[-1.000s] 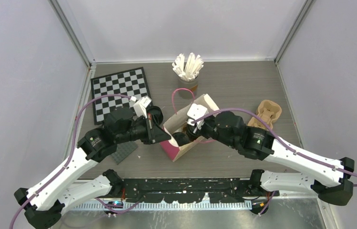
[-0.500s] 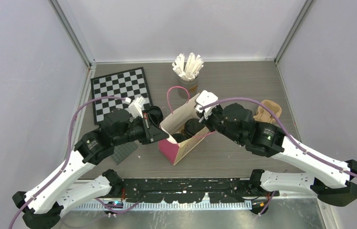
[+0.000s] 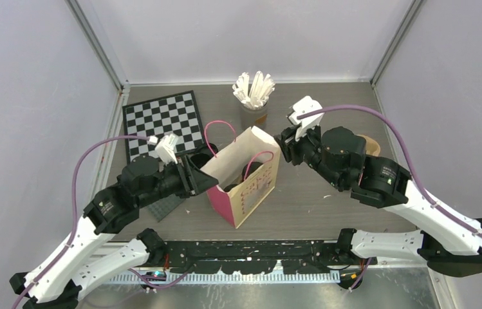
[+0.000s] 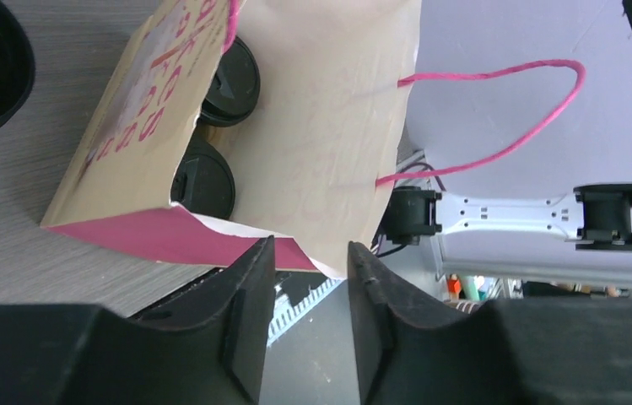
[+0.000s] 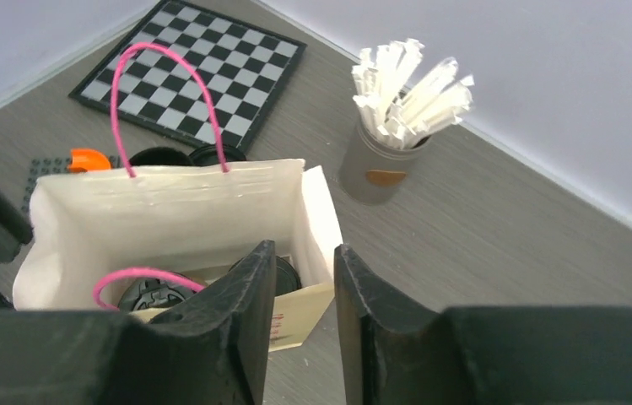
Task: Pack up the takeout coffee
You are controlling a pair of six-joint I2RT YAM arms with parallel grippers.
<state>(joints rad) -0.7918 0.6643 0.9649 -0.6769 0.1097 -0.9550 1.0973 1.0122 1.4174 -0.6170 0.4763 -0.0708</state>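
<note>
The pink paper bag (image 3: 246, 187) stands upright in the middle of the table with its mouth open. Two takeout coffee cups with black lids (image 5: 150, 297) (image 5: 288, 272) sit inside it; the left wrist view shows the lids (image 4: 232, 74) (image 4: 205, 180) through the mouth. Behind the bag, two more black cups (image 5: 160, 156) (image 5: 211, 153) stand on the table. My left gripper (image 3: 209, 182) (image 4: 308, 263) is open just off the bag's left corner, holding nothing. My right gripper (image 3: 284, 143) (image 5: 304, 257) hangs open above the bag's right side, empty.
A checkerboard (image 3: 161, 121) lies at the back left. A grey cup of white wrapped sticks (image 3: 254, 96) stands behind the bag. The brown pulp carrier (image 3: 372, 143) shows partly behind the right arm. A grey studded plate (image 3: 166, 205) lies under the left arm.
Both grippers opened and drew away from the bag: the left moved left off its rim, the right rose up and back to the right. The bag now stands straighter.
</note>
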